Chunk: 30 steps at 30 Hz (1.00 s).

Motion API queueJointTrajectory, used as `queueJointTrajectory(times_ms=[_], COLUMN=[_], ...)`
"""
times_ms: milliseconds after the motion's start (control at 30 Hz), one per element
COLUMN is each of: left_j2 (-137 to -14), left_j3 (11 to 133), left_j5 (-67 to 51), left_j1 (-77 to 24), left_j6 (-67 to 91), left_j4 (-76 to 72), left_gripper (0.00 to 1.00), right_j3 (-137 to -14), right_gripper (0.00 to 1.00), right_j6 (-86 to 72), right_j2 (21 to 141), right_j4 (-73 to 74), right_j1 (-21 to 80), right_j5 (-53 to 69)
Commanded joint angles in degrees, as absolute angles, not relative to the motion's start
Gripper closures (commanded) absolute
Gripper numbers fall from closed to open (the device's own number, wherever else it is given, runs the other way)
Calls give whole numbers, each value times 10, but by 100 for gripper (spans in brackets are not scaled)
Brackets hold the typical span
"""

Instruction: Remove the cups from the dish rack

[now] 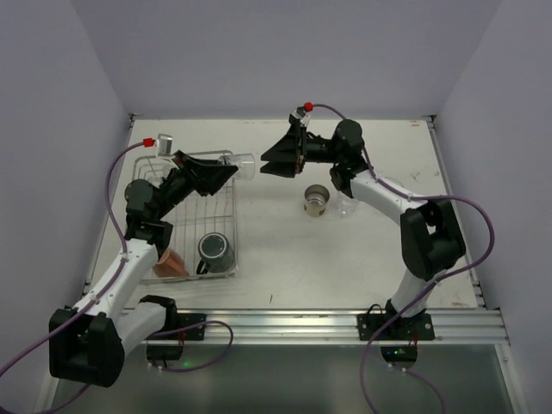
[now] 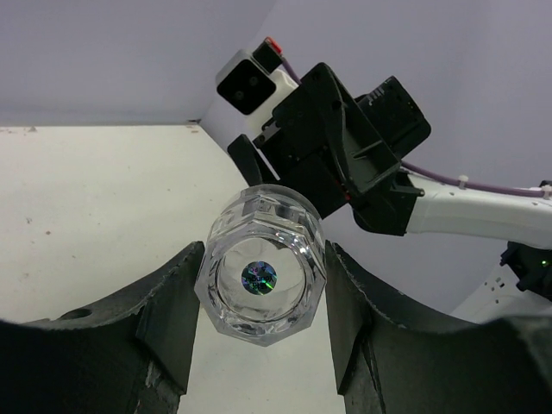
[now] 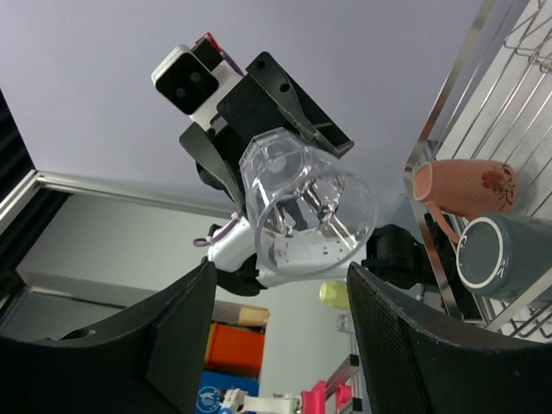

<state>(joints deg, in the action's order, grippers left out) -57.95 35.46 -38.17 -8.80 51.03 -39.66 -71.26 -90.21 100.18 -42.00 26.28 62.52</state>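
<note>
My left gripper point(image 1: 231, 167) is shut on a small clear glass point(image 1: 245, 163) and holds it sideways in the air past the far right corner of the dish rack point(image 1: 234, 226). In the left wrist view the glass point(image 2: 260, 267) sits between my fingers, base toward the camera. My right gripper point(image 1: 267, 164) is open and faces the glass's mouth, a little apart from it. In the right wrist view the glass point(image 3: 306, 207) hangs just beyond my open fingers point(image 3: 181, 336). A dark handled mug point(image 1: 215, 250) and an orange-red cup point(image 1: 171, 263) stand in the rack's near end.
A silver metal cup point(image 1: 316, 200) and another clear glass point(image 1: 347, 205) stand on the white table under my right arm. The rack's rim point(image 3: 448, 112), the orange-red cup point(image 3: 466, 190) and the dark mug point(image 3: 504, 259) show in the right wrist view. Walls close in left, right and behind.
</note>
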Motion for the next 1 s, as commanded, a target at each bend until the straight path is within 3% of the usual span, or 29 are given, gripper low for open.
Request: queueJointTrajectory(times_ms=[0, 200, 433, 533, 567, 600, 633, 667, 700, 733, 967], left_j2=[-581, -595, -612, -614, -613, -613, -613, -613, -605, -598, -571], left_j3=[352, 353, 353, 353, 355, 361, 368, 380, 387, 391, 497], left_j5=[-386, -370, -362, -362, -362, -362, -362, -361, -346, -331, -203], left_j1=[-102, -135, -158, -163, -163, -163, -163, -163, -163, -161, -118], left_j6=[522, 514, 509, 508, 504, 489, 480, 472, 457, 447, 346], left_j4=[-446, -447, -452, -454, -452, -427, -411, -380, -358, -339, -109], left_gripper=[100, 100, 100, 100, 100, 95, 81, 36, 13, 0, 0], right_j3=[-748, -782, -786, -784, -781, -782, -783, -785, -789, -791, -772], right_gripper=[36, 41, 68, 100, 100, 100, 100, 100, 100, 100, 100], right_j6=[-941, -949, -948, -937, -930, -919, -886, -866, -844, -824, -696], right_j2=[1022, 1040, 1041, 1038, 1036, 1034, 1032, 1024, 1020, 1016, 1004], right_j4=[-476, -476, -472, -461, -454, -427, -406, -380, -327, -303, -182], right_j1=[275, 295, 296, 296, 296, 295, 295, 294, 294, 292, 231], right_j5=[637, 628, 622, 621, 619, 618, 618, 611, 606, 603, 579])
